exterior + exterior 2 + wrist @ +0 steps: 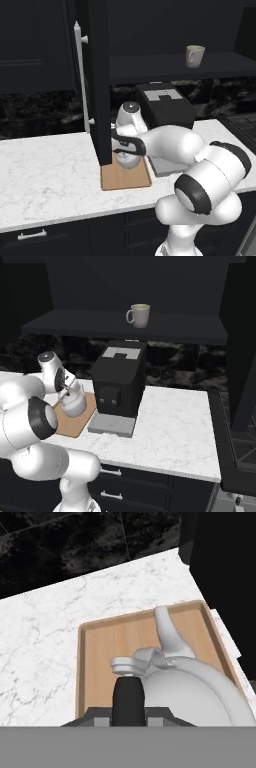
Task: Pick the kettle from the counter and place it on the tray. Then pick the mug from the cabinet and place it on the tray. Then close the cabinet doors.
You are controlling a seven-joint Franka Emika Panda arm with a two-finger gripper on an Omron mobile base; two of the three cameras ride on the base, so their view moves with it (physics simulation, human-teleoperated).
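The white-silver kettle (126,160) (75,404) (197,689) hangs low over the wooden tray (131,180) (76,425) (107,644) on the marble counter (45,170). Whether its base touches the board I cannot tell. My gripper (124,146) (128,698) is shut on the kettle's top handle, which shows black between the fingers in the hand view. The spout points towards the tray's far edge. The pale mug (194,55) (139,315) stands on the shelf of the open cabinet (175,67). The left cabinet door (100,75) juts out just left of the tray.
A black coffee machine (167,105) (119,383) stands right of the tray, its grey drip plate (111,425) just clear of the board's side. The right cabinet door (245,356) hangs open over the counter's right end. Open marble lies left (45,170) and right (170,421).
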